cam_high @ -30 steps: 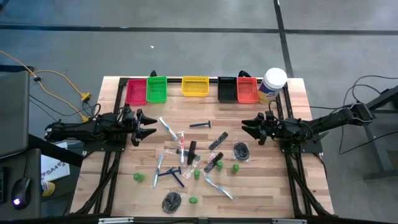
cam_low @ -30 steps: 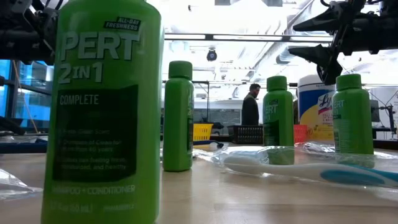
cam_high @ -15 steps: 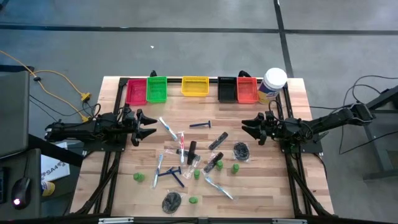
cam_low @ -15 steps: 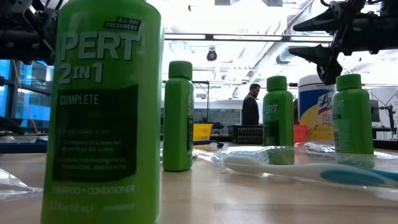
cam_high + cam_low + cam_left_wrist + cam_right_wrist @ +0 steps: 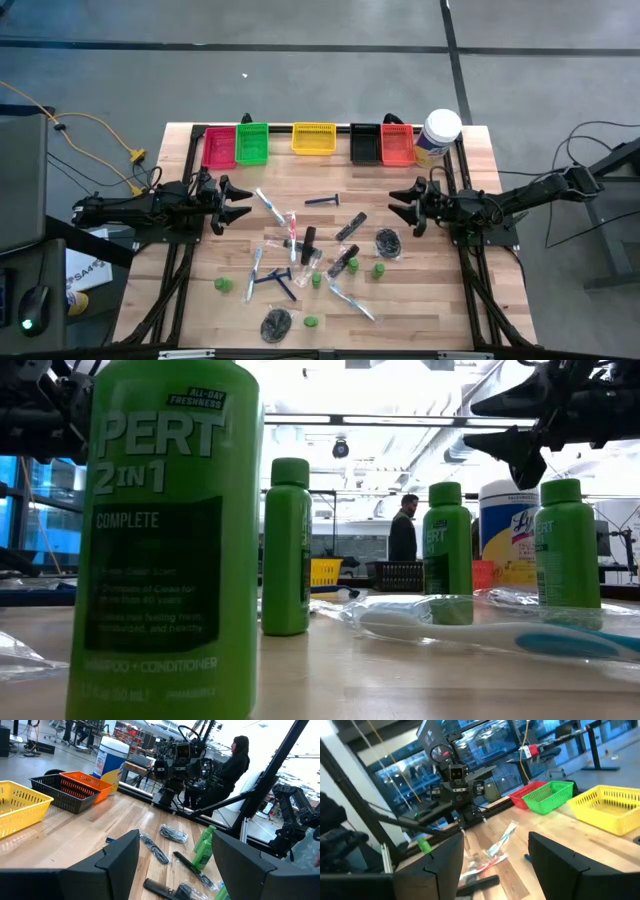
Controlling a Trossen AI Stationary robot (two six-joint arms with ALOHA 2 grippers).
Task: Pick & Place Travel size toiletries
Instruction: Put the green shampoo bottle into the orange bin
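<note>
Nothing grabbed yet: left tool (image 5: 238,204) and right tool (image 5: 402,206) both gape empty; next, reach for the toiletries (image 5: 300,250) mid-bench.

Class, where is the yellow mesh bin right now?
In the high view, the yellow mesh bin sits mid-row along the table's far edge, between the green bin and the black bin.

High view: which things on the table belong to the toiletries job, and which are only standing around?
Belong to the job:
- green bottles
- blue razors
- wrapped toothbrushes
- black combs
- dark mesh puffs

Only standing around:
- white jar at the far right corner
- coloured bins in a row along the far edge
</note>
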